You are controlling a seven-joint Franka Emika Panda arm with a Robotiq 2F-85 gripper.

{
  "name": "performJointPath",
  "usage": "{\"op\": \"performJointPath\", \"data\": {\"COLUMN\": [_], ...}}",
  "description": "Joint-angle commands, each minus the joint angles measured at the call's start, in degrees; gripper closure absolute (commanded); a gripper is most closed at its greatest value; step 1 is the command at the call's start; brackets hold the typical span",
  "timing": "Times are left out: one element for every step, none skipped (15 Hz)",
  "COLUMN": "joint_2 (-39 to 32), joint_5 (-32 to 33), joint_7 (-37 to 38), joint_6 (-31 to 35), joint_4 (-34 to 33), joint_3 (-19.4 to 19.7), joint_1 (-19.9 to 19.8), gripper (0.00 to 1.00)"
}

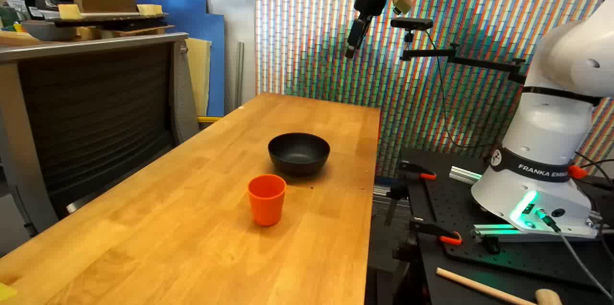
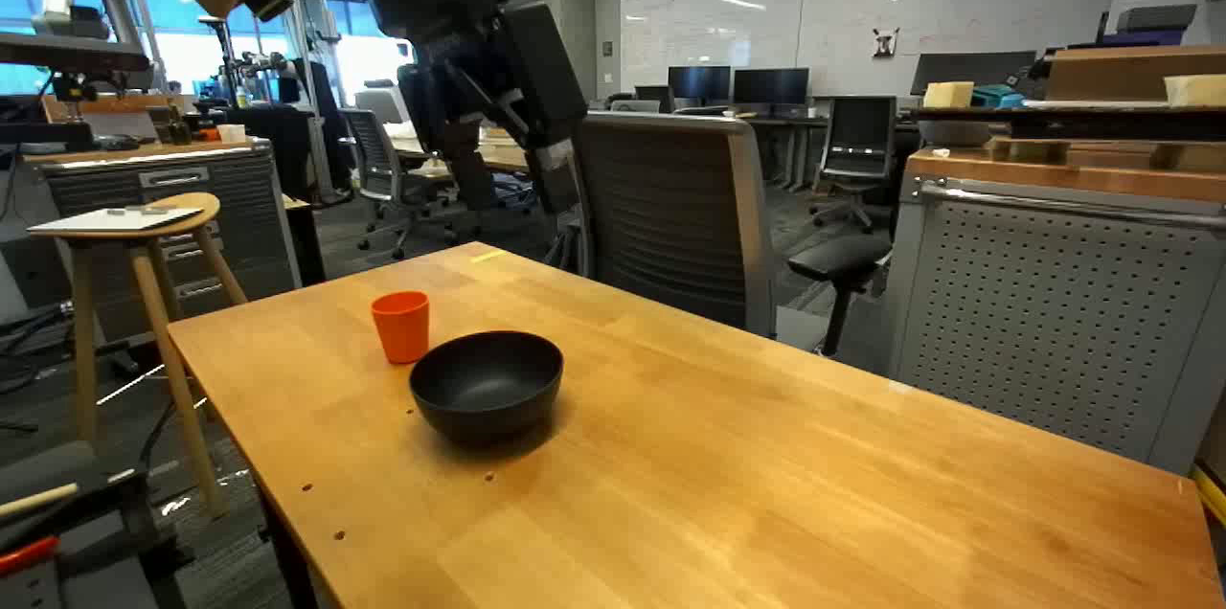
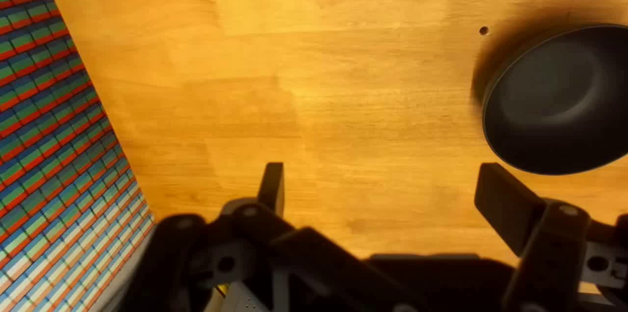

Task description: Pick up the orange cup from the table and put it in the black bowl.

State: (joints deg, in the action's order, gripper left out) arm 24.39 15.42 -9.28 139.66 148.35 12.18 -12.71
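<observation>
The orange cup [image 1: 267, 202] stands upright on the worktop [image 1: 192, 228], mouth up and base flat on the wood. Its long axis is vertical; the wall tapers, so the rim is wider than the base. The cup is located just beside the black bowl [image 1: 299, 156] and outside it; both exterior views show the bowl resting level, mouth up. The pincer [image 3: 381, 167] is set wide and holds nothing: in the wrist view, its two fingers [image 3: 274, 187] are well apart, with only worktop visible between them. It is raised well above the worktop, fingertips directed downward at a slight tilt. The cup is below the pincer, well apart from it, on the opposite side of the bowl. In an exterior view, the cup [image 2: 402, 329] is behind the bowl, while the pincer is in the foreground, above and to picture right of the cup. In the wrist view, the bowl is at the picture's right edge, and a multicoloured wall [image 3: 54, 155] fills the left edge. The Franka Emika Panda arm [image 1: 551, 127] is mounted beside the worktop.
</observation>
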Motion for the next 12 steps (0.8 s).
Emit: {"op": "performJointPath", "data": {"joint_2": [-0.01, 0.02, 0.06, 0.06, -0.80, -2.31, -3.65, -5.41, -6.91, -8.63, -10.57, -12.86], "joint_5": [-0.26, -0.26, -0.26, -0.26, -0.29, -0.06, -0.29, -0.38, -0.64, -1.10, -1.56, -1.86], "joint_7": [-0.19, -0.19, -0.19, -0.19, 1.16, 4.75, 7.95, 11.66, 14.62, 17.72, 20.15, 22.25], "joint_6": [-0.10, -0.10, -0.10, -0.10, 0.34, 1.37, 1.27, 0.32, 0.50, 0.62, 0.70, 1.18], "joint_4": [-0.21, -0.38, -0.45, -0.49, -0.57, -0.47, -0.58, -0.79, -0.90, -1.03, -1.45, -2.01], "joint_3": [-0.35, -0.35, -0.35, -0.35, -0.92, -2.59, -4.09, -6.31, -8.03, -10.13, -11.96, -13.83], "joint_1": [-0.34, -0.34, -0.34, -0.34, -0.28, -0.24, 0.05, 0.76, 1.55, 2.84, 4.23, 5.88], "gripper": [0.00, 0.00, 0.00, 0.00, 0.00, 0.00, 0.00, 0.00, 0.00, 0.00, 0.00, 0.00]}}
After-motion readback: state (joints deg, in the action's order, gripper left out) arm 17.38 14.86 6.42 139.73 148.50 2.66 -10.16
